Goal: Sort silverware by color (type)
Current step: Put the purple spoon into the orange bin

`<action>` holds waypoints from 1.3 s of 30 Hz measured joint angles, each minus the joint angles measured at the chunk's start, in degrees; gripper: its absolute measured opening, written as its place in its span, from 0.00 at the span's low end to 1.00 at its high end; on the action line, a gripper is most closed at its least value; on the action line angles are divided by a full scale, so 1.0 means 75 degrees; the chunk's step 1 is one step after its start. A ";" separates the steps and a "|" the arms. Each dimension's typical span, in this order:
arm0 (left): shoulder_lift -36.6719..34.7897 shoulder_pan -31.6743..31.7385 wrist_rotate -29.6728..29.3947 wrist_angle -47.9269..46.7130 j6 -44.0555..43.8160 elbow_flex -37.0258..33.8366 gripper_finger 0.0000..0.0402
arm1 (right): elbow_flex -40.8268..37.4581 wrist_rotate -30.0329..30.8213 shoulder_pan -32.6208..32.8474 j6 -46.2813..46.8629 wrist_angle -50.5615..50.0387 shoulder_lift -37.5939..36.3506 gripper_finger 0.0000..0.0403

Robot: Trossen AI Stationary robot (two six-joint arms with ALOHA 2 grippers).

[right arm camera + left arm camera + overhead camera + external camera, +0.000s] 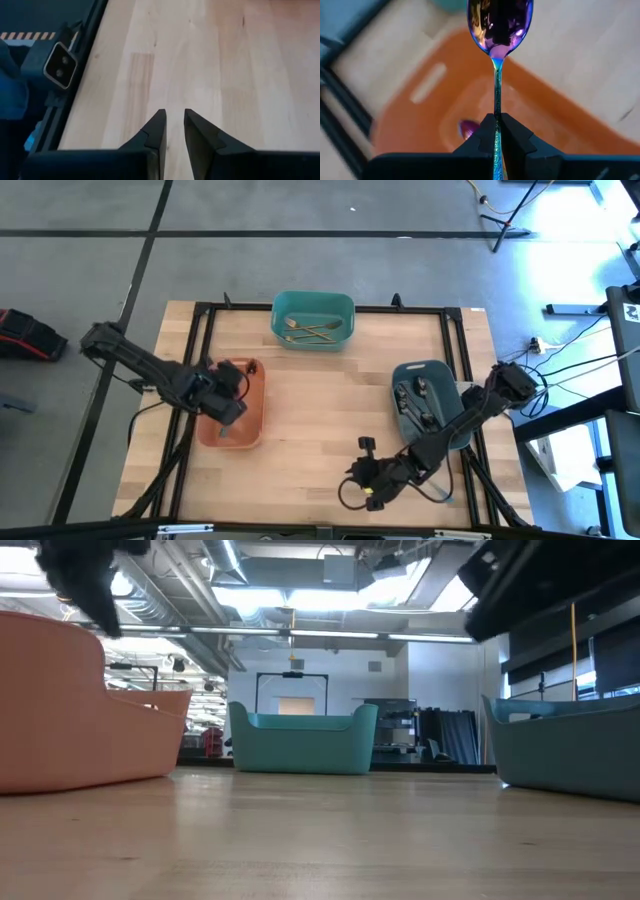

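Note:
My left gripper [496,117] hangs over the orange bin [245,370] at the table's left, shut on an iridescent purple-blue spoon [499,25]. A small purple piece [467,129] lies on the bin's floor below it. Gold silverware [312,331] lies in the teal bin [342,308] at the far middle. Dark silverware [415,402] lies in the grey-blue bin [440,370] at the right. My right gripper [175,116] hovers over bare wood near the table's front edge [368,485], its fingers a narrow gap apart with nothing between them. My left gripper pinches the spoon's thin handle [497,107] between its two fingers. The handle runs along the fingers, and the bowl [499,25] sticks out well past their tips. The fingers slant downward over the orange bin. The spoon is lifted clear of it.
A black metal frame [205,330] runs around the wooden tabletop. Bare wood lies between the three bins and along the front. In the low view the orange bin [60,710], teal bin [300,740] and grey-blue bin [570,745] stand across the table.

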 joint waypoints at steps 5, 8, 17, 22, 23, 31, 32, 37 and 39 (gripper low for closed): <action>0.0003 0.0007 0.0693 0.1056 -0.0192 -0.1021 0.02 | 0.0000 -0.0013 0.0094 0.0120 -0.0135 -0.0001 0.15; 0.0002 0.0008 0.0818 0.1422 -0.0360 -0.1492 0.02 | 0.0000 0.0000 0.0114 0.0120 -0.0271 0.0001 0.15; 0.0002 -0.0007 0.1017 0.2265 -0.0475 -0.2319 0.05 | 0.0000 0.0065 0.0117 -0.0061 -0.0286 0.0191 0.15; 0.0002 -0.0007 0.1066 0.2363 -0.0459 -0.2455 0.09 | -0.0003 0.0051 0.0078 -0.0083 -0.0264 0.0608 0.15; 0.0002 -0.0007 0.1084 0.2362 -0.0460 -0.2455 0.10 | -0.0003 0.0043 0.0060 -0.0084 -0.0252 0.0662 0.15; 0.0002 -0.0161 0.1016 0.1882 -0.0341 -0.1909 0.25 | 0.0177 -0.1005 -0.0053 0.0122 -0.0768 0.0495 0.15; 0.0002 -0.0252 0.0913 0.1882 -0.0252 -0.1738 0.26 | 0.0264 -0.0973 0.0034 0.0245 -0.0941 0.0405 0.15; -0.0001 -0.0868 0.0029 0.2593 0.0336 -0.0977 0.27 | 0.0631 -0.1064 0.0960 0.1528 -0.1758 0.0133 0.15; -0.0001 -0.1133 -0.0373 0.3259 0.0875 -0.0823 0.27 | 0.0695 -0.1060 0.1396 0.2260 -0.1904 0.0086 0.15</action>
